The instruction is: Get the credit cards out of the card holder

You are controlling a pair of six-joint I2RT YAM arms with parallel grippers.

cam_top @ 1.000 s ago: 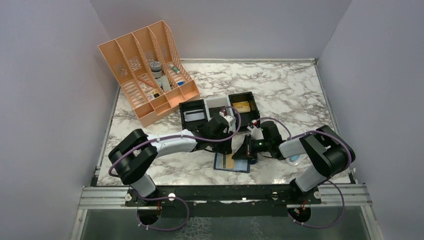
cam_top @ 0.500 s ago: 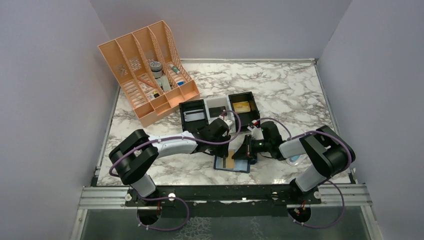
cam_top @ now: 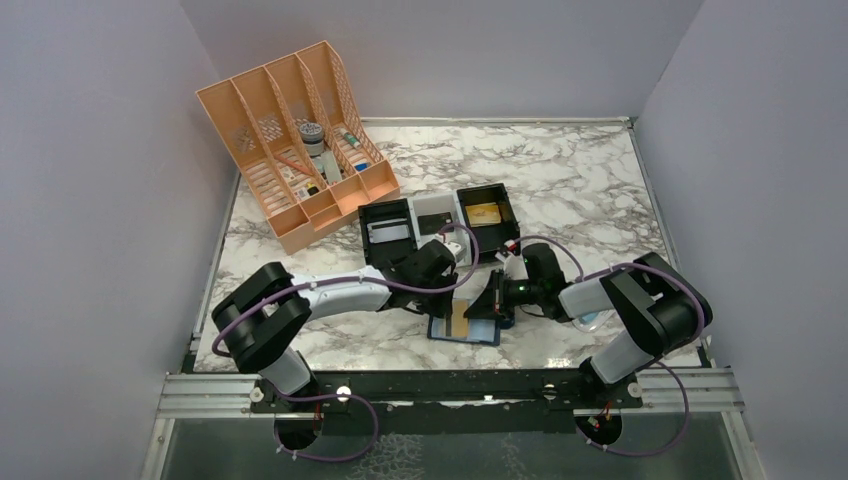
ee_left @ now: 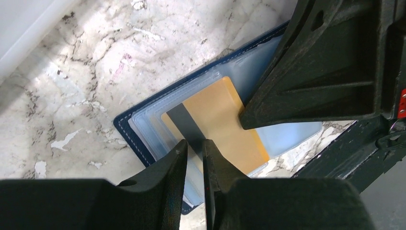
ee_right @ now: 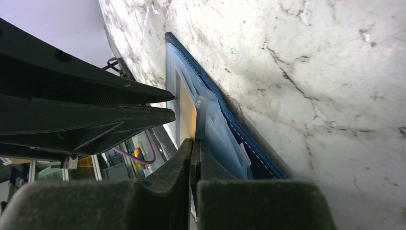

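The navy card holder lies open on the marble in front of the arms. A gold-tan credit card with a dark stripe sticks partway out of its blue-grey pockets. In the left wrist view my left gripper hovers over the card, jaws a narrow gap apart, nothing between them. The card holder's edge shows below. My right gripper is shut on the edge of the gold card. From above, the left gripper and right gripper meet over it.
An orange slotted file rack stands at the back left. Two black trays and a white tray sit just behind the card holder; the right black tray holds a gold card. Grey walls close in both sides.
My left gripper has drawn back from the trays toward the near side and down over the card holder. More of the gold card shows. The right gripper has stayed put.
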